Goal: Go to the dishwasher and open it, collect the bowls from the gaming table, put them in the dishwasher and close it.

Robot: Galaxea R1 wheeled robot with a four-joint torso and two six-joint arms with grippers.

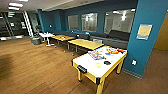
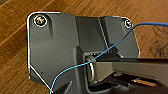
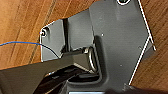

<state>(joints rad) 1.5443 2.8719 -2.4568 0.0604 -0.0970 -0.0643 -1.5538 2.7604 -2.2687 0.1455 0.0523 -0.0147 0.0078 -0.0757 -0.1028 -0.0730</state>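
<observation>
In the head view a white-topped game table (image 1: pixel 86 61) on yellow legs stands just ahead to the right, beside a teal pillar (image 1: pixel 145 40). I see no green field and no rods on it. Colourful flat items (image 1: pixel 112 51), a small dark object (image 1: pixel 107 62) and a pale round thing (image 1: pixel 98 65) lie on its top. I cannot make out bowls among them. The dishwasher is out of view. Both wrist views look down on wooden floor (image 2: pixel 15 32) (image 3: pixel 22 22) past the robot's dark plate.
Two wooden tables (image 1: pixel 85 44) (image 1: pixel 62 37) and a small white table (image 1: pixel 47 35) line the far wall under windows, with a dark sofa (image 1: pixel 118 36) behind. A dark bin (image 1: pixel 36 40) stands at the far left. Open wooden floor (image 1: pixel 32 65) spreads left.
</observation>
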